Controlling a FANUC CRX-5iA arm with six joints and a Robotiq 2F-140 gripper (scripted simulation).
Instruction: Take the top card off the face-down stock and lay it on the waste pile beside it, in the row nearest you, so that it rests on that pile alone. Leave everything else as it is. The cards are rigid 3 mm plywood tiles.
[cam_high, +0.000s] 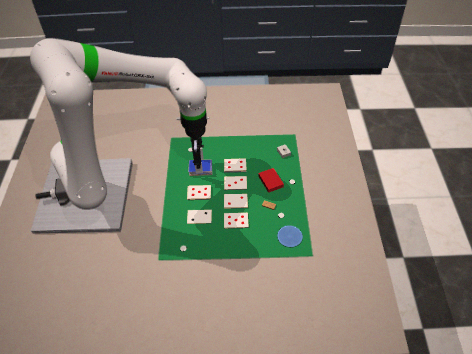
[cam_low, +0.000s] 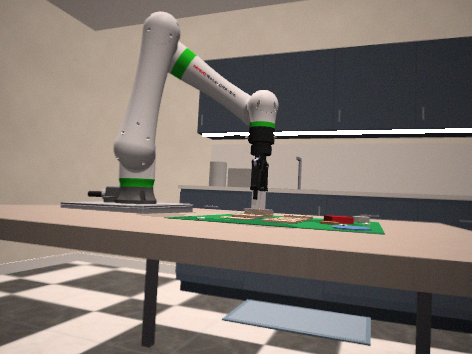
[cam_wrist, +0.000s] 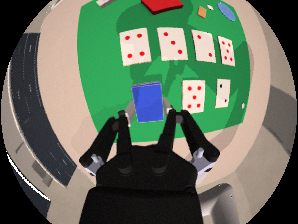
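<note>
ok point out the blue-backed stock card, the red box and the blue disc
blue-backed stock card (cam_wrist: 148, 102), wrist view, middle of its blue back
red box (cam_high: 270, 179), top view, centre of its top face
blue disc (cam_high: 290, 236), top view, centre of the disc

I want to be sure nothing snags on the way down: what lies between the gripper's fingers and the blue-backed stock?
Nothing: in the wrist view the gripper straddles the blue stock, with only green mat showing beside each fingertip.
</note>
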